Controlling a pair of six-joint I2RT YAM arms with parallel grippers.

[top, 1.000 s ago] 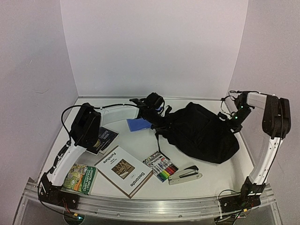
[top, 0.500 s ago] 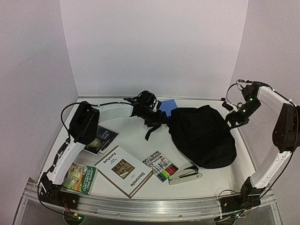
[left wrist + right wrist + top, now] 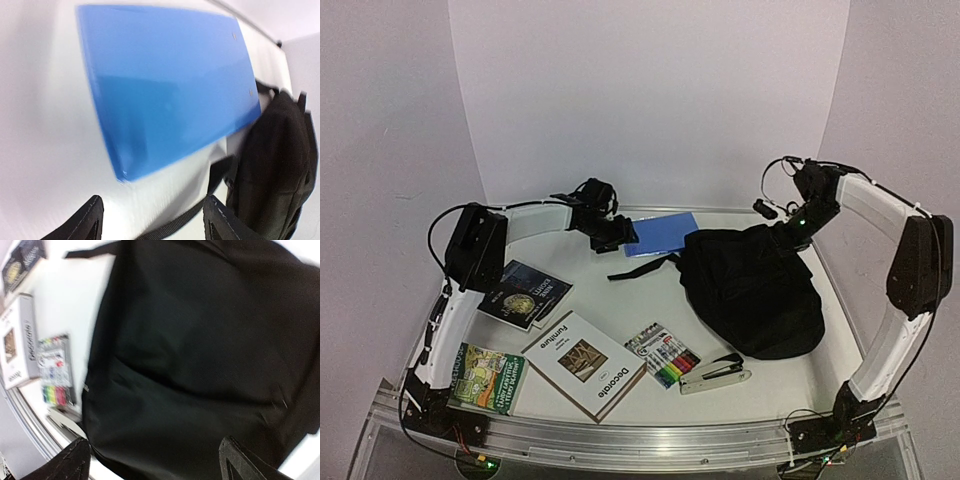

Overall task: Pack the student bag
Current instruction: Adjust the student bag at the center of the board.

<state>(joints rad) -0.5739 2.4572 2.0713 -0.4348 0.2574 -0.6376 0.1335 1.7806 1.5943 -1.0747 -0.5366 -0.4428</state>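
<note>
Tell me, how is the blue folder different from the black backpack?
The folder is blue; the backpack is black. The folder lies flat and thin; the backpack sits lumpy and puffed up. The backpack is much bigger than the folder. The folder rests at the far end of the table; the backpack lies on the right side.

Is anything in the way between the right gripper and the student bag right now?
Nothing visible. The right gripper hangs open above the student bag, and its wrist camera shows only the bag's black fabric between the open jaws.
</note>
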